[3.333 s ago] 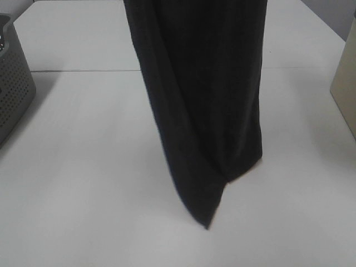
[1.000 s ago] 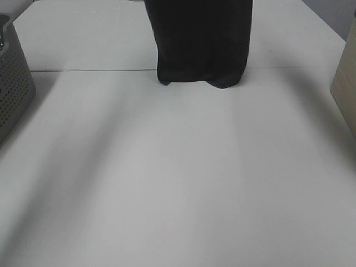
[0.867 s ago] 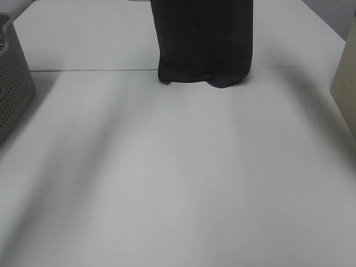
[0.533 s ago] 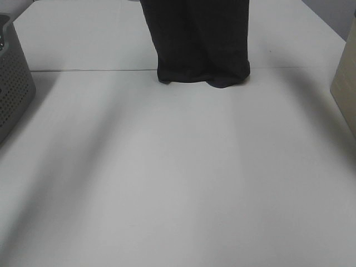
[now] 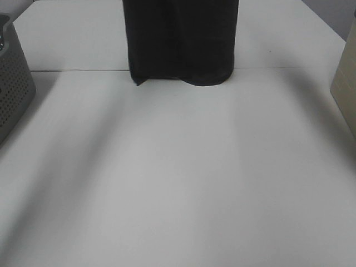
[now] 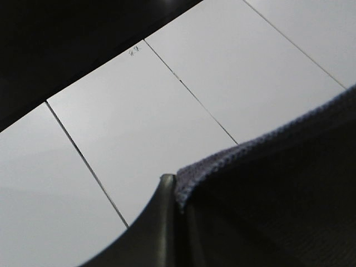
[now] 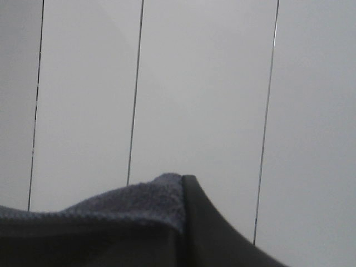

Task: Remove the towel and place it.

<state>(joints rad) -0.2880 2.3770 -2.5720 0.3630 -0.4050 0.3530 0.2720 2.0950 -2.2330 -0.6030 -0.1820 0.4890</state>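
While it hangs down from out of view above, the towel shows as a dark folded sheet over the far-middle counter. Its lower hem sits level with the counter seam; can't tell if it touches. Left pincer is pinched onto a towel edge, cloth tight against its dark finger. Right pincer is likewise clamped on a towel edge. Grey perforated basket at far left, beige object at right edge, both well apart from the towel.
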